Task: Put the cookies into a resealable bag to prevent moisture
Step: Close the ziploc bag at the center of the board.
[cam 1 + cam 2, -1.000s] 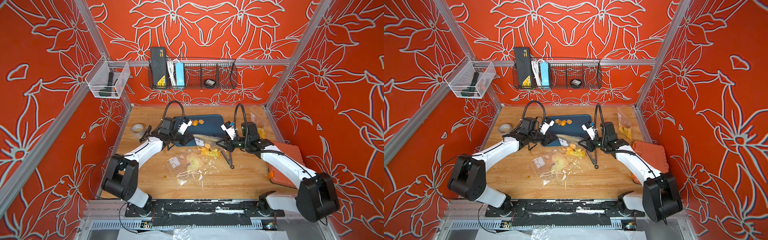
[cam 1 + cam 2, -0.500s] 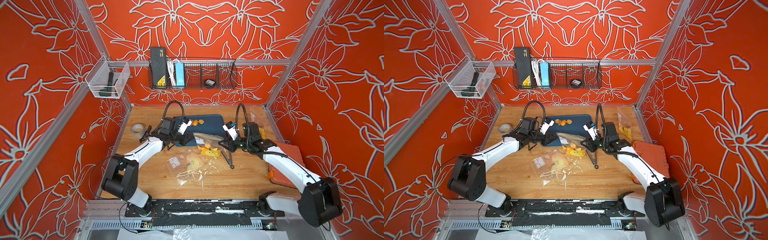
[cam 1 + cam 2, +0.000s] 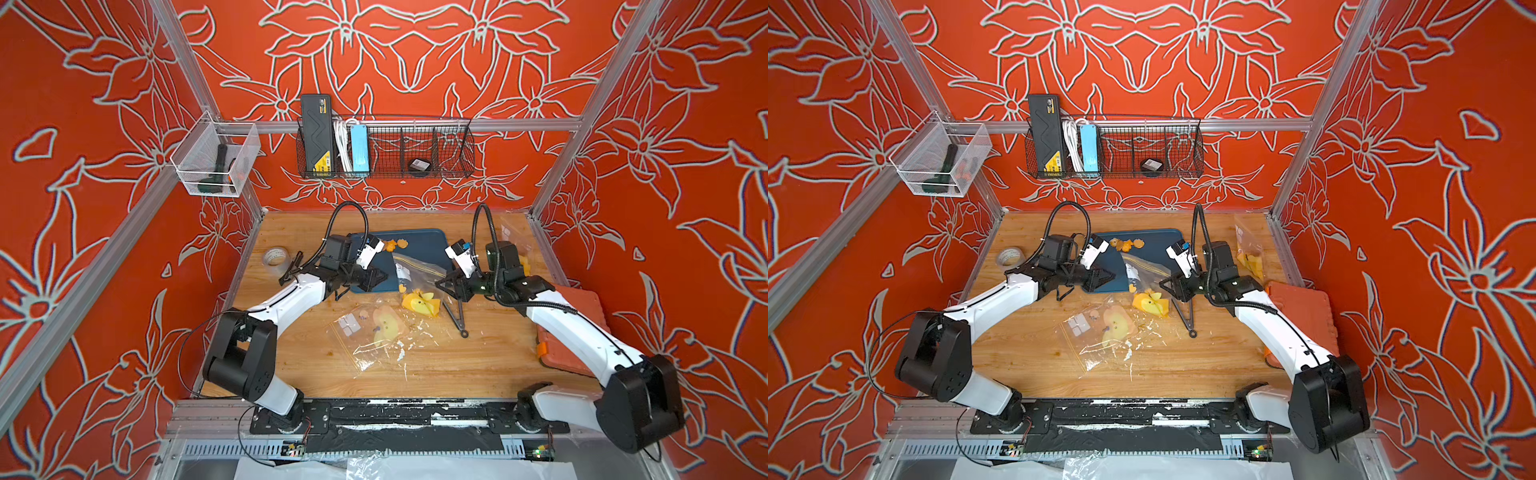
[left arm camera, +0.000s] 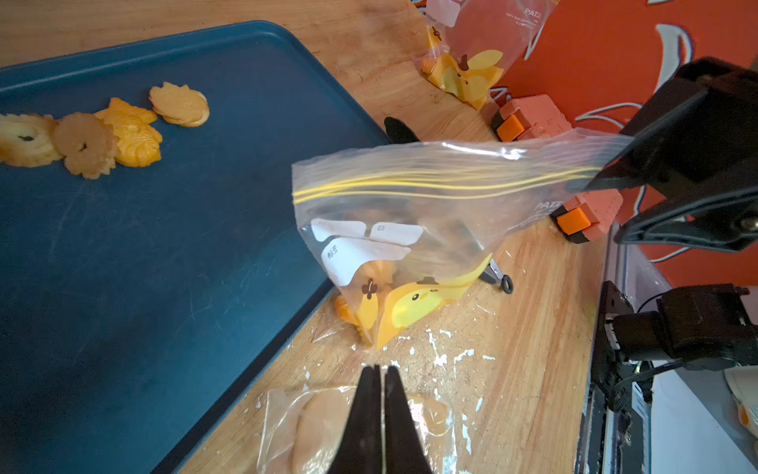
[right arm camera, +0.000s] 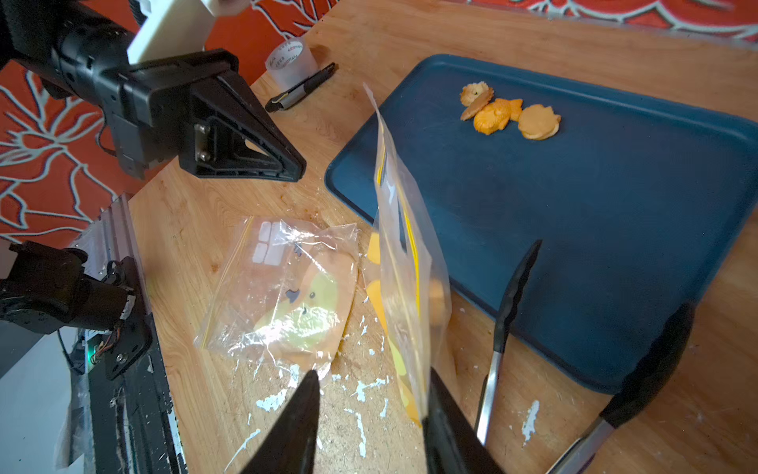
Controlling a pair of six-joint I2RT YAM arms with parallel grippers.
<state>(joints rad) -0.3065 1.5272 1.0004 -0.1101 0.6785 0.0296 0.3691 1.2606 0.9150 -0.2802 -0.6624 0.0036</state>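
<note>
Blue tray (image 3: 424, 245): flat, mostly bare. Resealable bag (image 4: 410, 184): upright just beside the tray, orange pieces at its bottom. My right gripper (image 5: 373, 375): jaws apart, bag rim against one finger; I judge a firm pinch comes first. My left gripper (image 4: 381, 369): closed, empty. Cookies (image 4: 131, 135): four, at the tray's far edge.

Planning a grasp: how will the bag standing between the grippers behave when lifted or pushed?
Probably floppy: the bag is thin, creased film. Likely bottom-heavy: cookies sit at its base. Standing upright, it may topple if pushed.

Glossy clear plastic bag (image 4: 414, 172), matt blue tray (image 4: 164, 254), grained wooden table (image 4: 537, 328) flecked white.
</note>
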